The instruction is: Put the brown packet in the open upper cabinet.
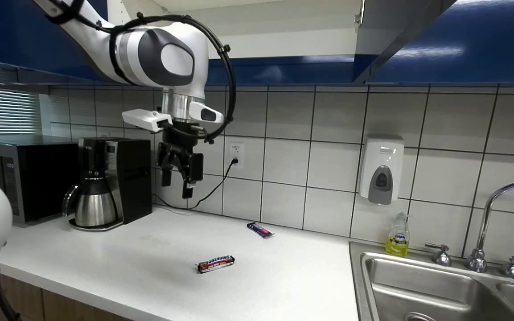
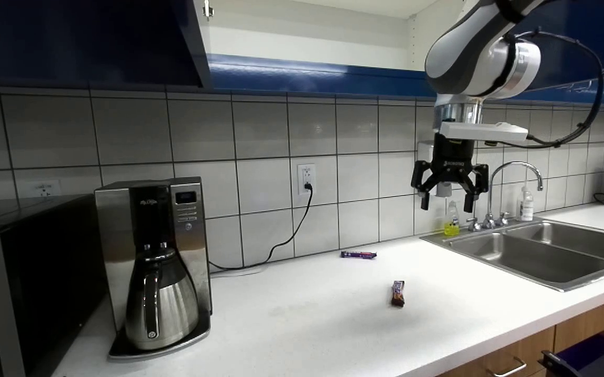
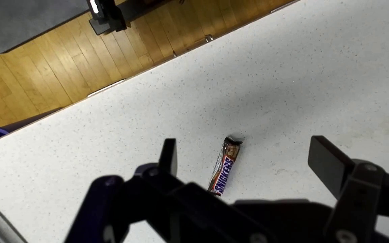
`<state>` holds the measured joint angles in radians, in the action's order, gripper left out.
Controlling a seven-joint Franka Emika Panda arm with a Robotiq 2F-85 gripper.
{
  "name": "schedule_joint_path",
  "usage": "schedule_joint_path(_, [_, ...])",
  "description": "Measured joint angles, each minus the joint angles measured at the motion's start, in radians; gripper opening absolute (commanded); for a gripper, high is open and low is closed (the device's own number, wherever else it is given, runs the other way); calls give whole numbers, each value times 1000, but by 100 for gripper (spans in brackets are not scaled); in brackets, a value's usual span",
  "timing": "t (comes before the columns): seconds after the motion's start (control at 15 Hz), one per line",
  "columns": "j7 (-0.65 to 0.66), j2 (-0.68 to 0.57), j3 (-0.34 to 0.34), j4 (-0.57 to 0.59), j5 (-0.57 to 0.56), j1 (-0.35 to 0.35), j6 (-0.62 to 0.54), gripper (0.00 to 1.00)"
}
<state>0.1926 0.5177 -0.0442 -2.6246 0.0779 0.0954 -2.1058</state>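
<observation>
Hovering above the counter (image 2: pixel 281 324), jaws wide apart and empty, the gripper (image 2: pixel 447 203) risks pinching air over the slim brown packet (image 3: pixel 224 168) lying there if it stops high, then clipping the blue lip (image 2: pixel 312 76) of the open upper cabinet (image 2: pixel 307 39) if underlifted.

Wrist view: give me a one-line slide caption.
Brown Snickers packet lying on the speckled white countertop, framed by the open gripper above and not yet grasped.
</observation>
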Motion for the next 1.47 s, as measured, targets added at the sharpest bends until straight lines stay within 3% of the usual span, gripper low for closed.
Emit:
schedule_joint_path(0.87, [82, -483, 16, 132, -2, -23, -306, 100])
schedule_joint_path(1.47, [130, -757, 4, 295, -1, -46, -379, 100])
